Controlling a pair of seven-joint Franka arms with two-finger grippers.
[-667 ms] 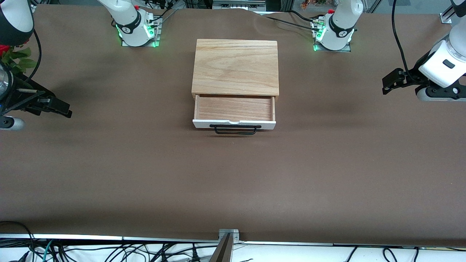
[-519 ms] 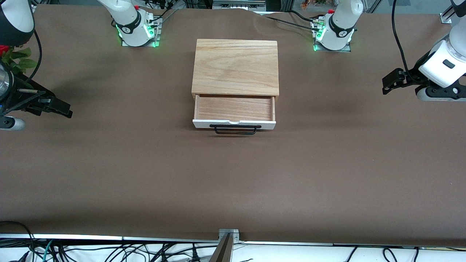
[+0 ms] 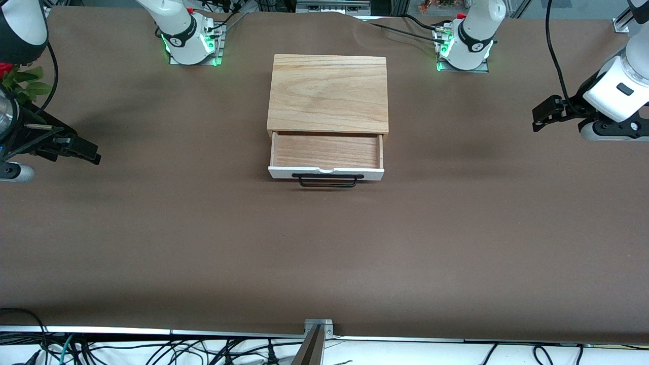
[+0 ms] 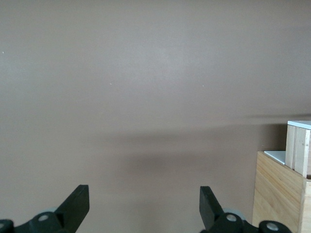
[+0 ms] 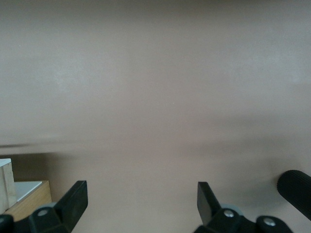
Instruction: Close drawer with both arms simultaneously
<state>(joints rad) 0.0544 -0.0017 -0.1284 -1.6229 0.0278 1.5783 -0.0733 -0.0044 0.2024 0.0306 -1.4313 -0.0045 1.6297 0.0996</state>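
While one drawer point(image 3: 326, 152) stands pulled out of the one light wooden box point(image 3: 328, 94), its shallow tray shows bare wood inside. Its white front panel point(image 3: 326, 173) faces the front camera and carries one long black wire handle point(image 3: 328, 180), which lies nearer to that camera than the rest of the drawer. The box sits on the brown table point(image 3: 324, 243) between the two arm bases, and the drawer sticks out from the box's front.

Two arms are in view, and neither touches the box. The right arm point(image 3: 177, 28) rises from its base toward the right arm's end of the table, and the right gripper point(image 3: 83, 151) hangs over the table well apart from the box at that end. Seen from the right wrist, the right gripper point(image 5: 141, 204) has its two fingers spread wide with nothing between them, and a corner of the box point(image 5: 24, 196) shows at the edge.

The left arm point(image 3: 474, 30) rises from its base toward the left arm's end, and the left gripper point(image 3: 545, 114) hangs over the table well apart from the box at that end. Seen from the left wrist, the left gripper point(image 4: 144, 206) also has its two fingers spread wide and empty, with the box's side point(image 4: 284, 191) at the edge.
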